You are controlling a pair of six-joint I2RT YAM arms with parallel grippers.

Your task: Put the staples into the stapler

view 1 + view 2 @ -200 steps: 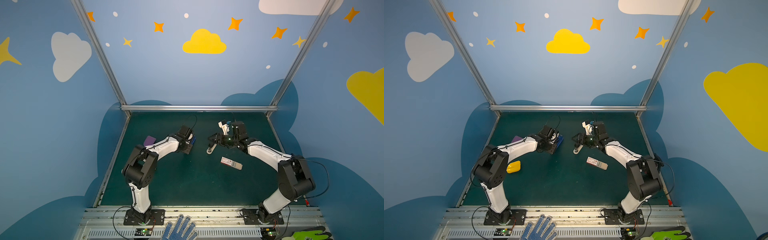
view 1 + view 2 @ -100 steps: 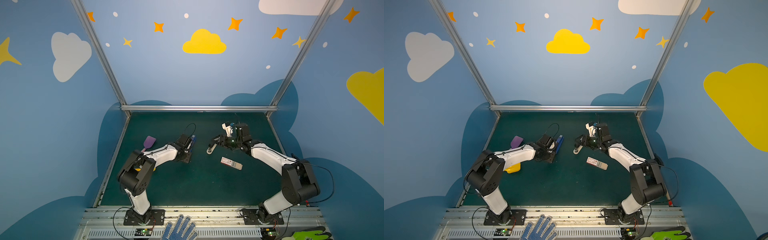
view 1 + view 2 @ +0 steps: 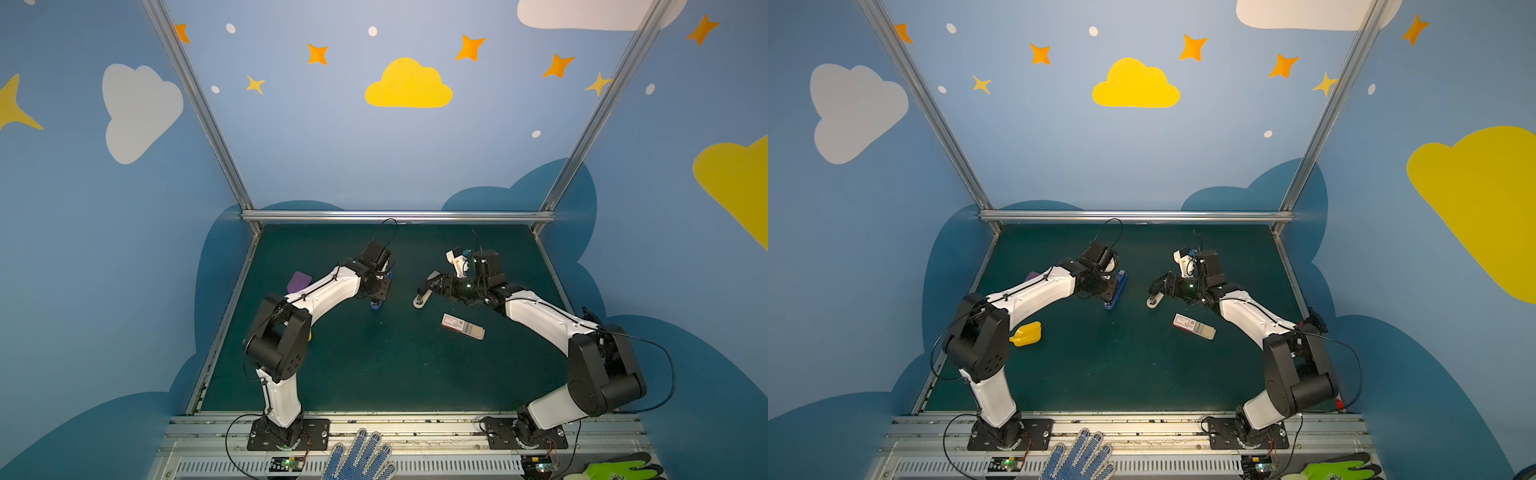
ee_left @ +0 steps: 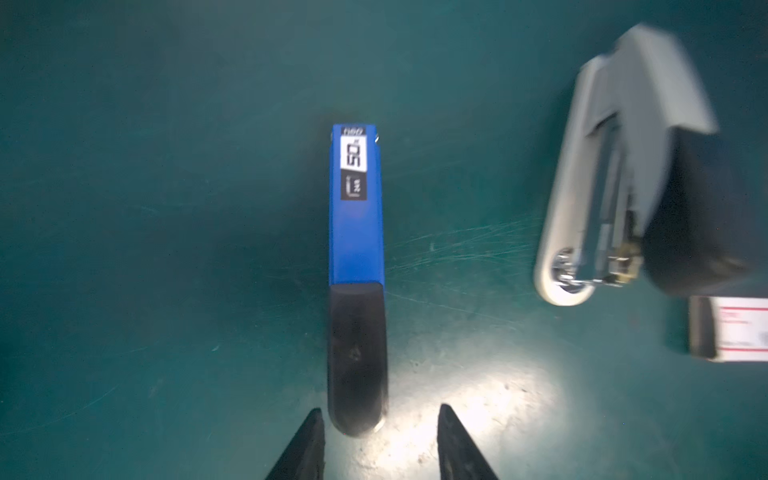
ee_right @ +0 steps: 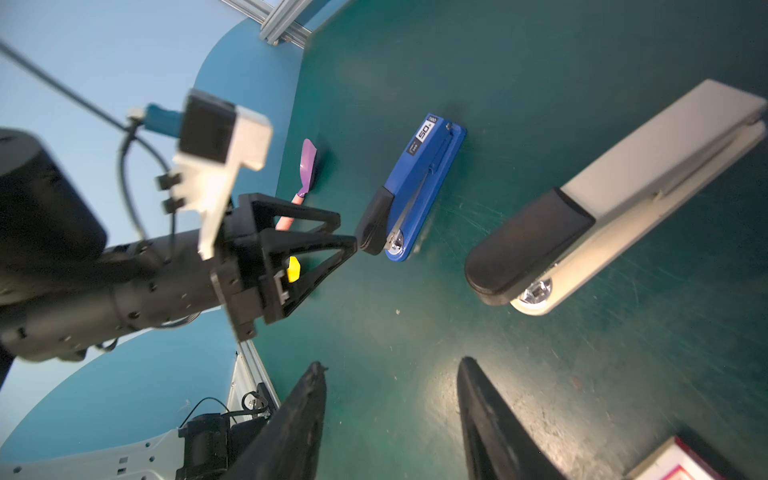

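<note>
Staples box (image 3: 462, 326): flat on green mat (image 3: 374, 365), centre-right in both top views, long axis slanting, tray end toward lower right.
Right gripper (image 5: 390, 363): just above box, spread, empty; nearer arm.
White stapler (image 5: 623, 187): just ahead of it.
Blue stapler (image 4: 356, 208): long axis straight away from left gripper (image 4: 378, 411), spread either side of black tail.
Open mat below box.

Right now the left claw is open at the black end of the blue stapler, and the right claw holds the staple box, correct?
Not quite. The right claw is open and empty in the right wrist view; the staple box lies on the green mat in both top views. The left claw is open at the black end of the blue stapler, as you said.
</note>
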